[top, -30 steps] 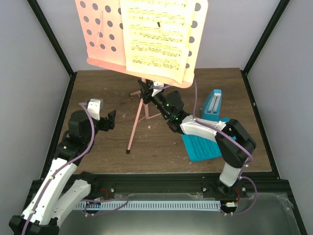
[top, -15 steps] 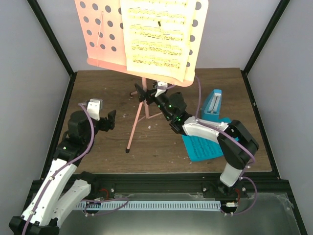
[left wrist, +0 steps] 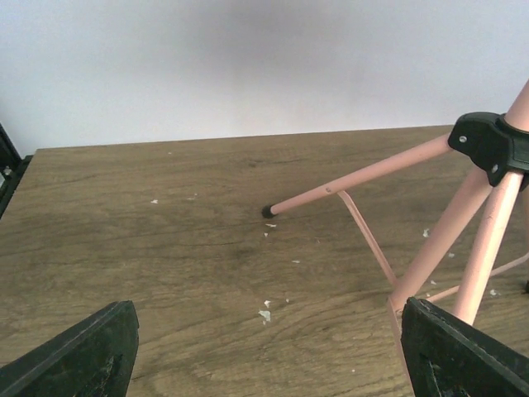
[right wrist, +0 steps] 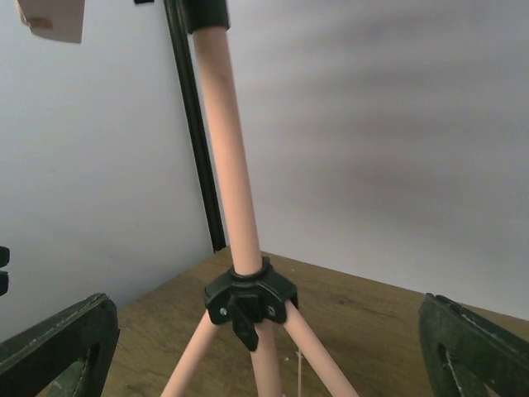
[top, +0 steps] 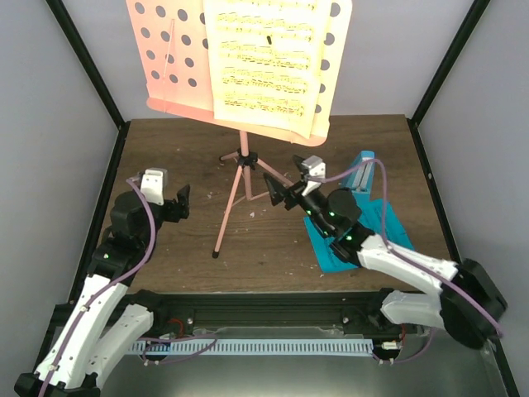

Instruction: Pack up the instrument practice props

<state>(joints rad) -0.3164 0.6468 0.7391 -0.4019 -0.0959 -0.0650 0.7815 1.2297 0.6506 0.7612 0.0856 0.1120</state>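
The salmon-pink music stand point(top: 245, 157) stands on its tripod at the back middle of the table. Its hole-punched desk point(top: 173, 58) carries a yellow music sheet point(top: 264, 62). A blue sheet point(top: 324, 246) lies flat under my right arm, and the blue wedge metronome point(top: 360, 178) stands behind it. My right gripper point(top: 285, 192) is open just right of the tripod; its wrist view shows the pole point(right wrist: 227, 141) and black hub point(right wrist: 248, 298) ahead of the open right gripper point(right wrist: 264, 351), untouched. The left gripper point(top: 169, 198) is open and empty left of the stand. A tripod leg point(left wrist: 355, 178) lies beyond the left gripper point(left wrist: 269, 356).
The brown wooden table point(top: 165, 256) is walled by grey panels with black corner posts point(top: 91, 74). Small white paper scraps point(left wrist: 266, 314) dot the wood near the tripod feet. The stand's desk overhangs the back of the table.
My right gripper opened, let go of the stand near its hub and drew back to the right and nearer. The left arm shifted only slightly.
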